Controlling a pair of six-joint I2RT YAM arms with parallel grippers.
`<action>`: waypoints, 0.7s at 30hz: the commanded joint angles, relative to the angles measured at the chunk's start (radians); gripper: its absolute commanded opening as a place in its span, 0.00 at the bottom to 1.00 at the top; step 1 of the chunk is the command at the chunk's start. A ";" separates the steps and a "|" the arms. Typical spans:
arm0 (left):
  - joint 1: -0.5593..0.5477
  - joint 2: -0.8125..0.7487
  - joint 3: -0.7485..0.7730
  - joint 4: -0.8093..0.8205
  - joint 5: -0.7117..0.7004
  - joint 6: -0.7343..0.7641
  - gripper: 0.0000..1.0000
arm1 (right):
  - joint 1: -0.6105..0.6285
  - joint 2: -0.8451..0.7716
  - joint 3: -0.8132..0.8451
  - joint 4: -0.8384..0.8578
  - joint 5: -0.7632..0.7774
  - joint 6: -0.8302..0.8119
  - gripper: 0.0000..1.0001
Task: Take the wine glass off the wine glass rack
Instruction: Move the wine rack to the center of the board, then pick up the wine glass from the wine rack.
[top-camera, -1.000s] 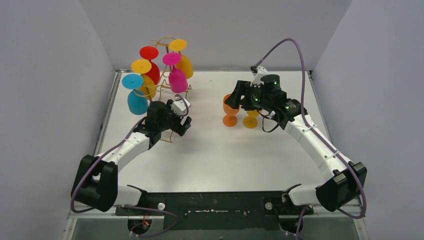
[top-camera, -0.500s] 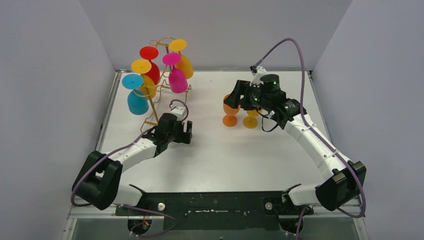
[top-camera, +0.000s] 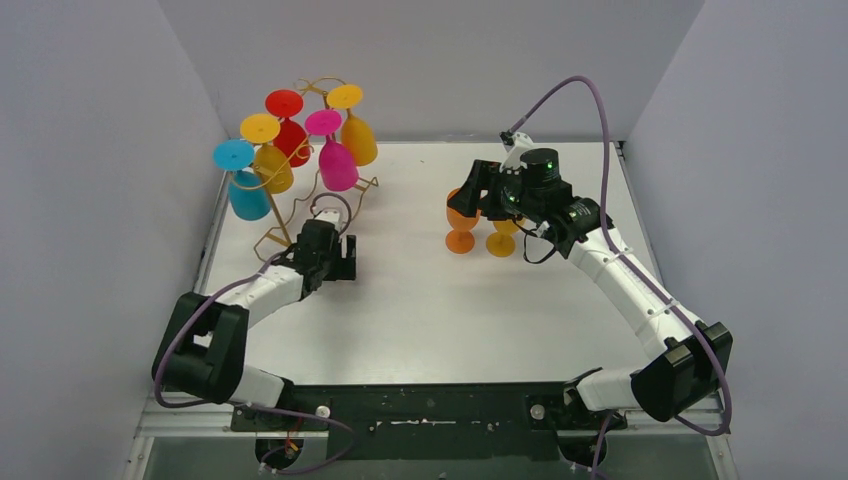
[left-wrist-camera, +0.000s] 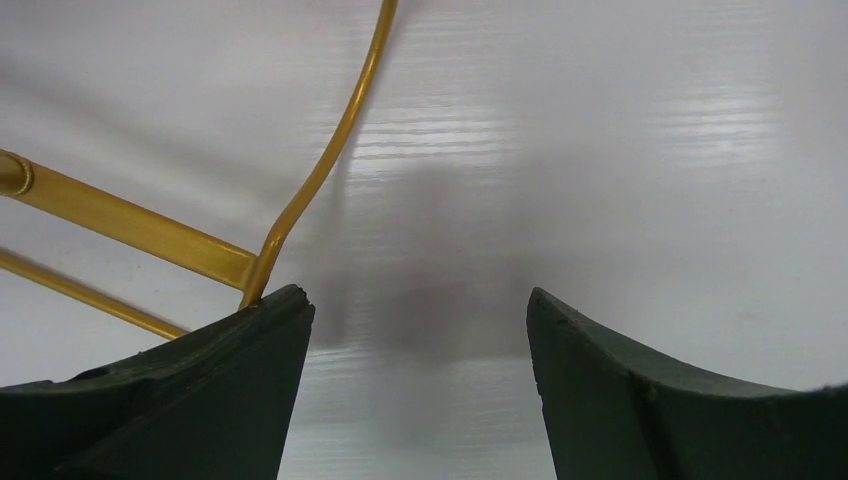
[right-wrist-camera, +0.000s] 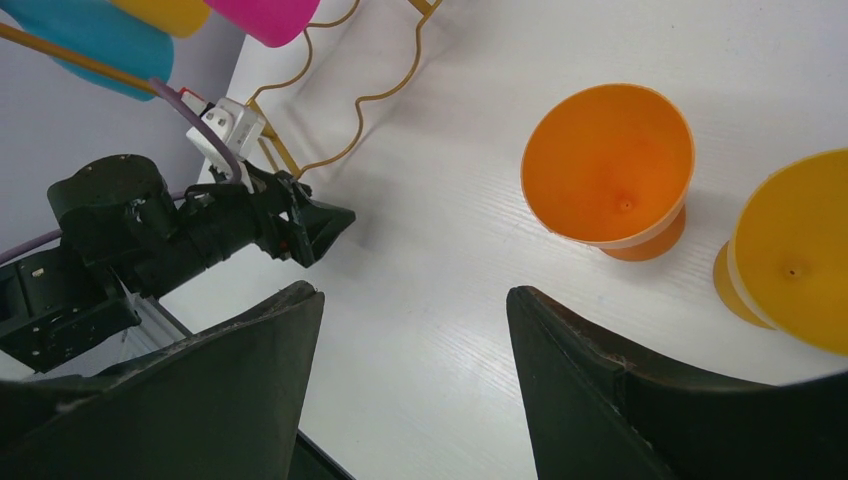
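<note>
wine glass rack (left-wrist-camera: 130, 228) slid left; our left gripper (left-wrist-camera: 420, 330) and right gripper (right-wrist-camera: 415, 330) gape empty; hold the likely light pink glass (top-camera: 338, 168) by its bowl.

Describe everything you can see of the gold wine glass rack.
The wine glass rack is thin, shiny gold wire, metal by its look: curled scrolls on top, wavy rails at the base, one thicker straight bar low down. It stands far left on the table, seemingly leaning left. Upside down on it hang a blue glass, yellow glass, red glass, pink glass and second yellow glass. A base wire meets one finger of the open left gripper.
</note>
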 joint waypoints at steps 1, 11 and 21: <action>0.034 -0.035 0.043 -0.028 0.011 0.061 0.77 | 0.005 0.000 0.016 0.038 -0.004 0.004 0.69; -0.208 -0.312 0.085 0.074 0.410 -0.128 0.77 | 0.004 -0.021 0.011 0.028 0.013 0.005 0.69; -0.210 -0.390 0.553 -0.142 0.489 -0.111 0.77 | -0.004 -0.098 -0.039 0.069 0.113 0.026 0.70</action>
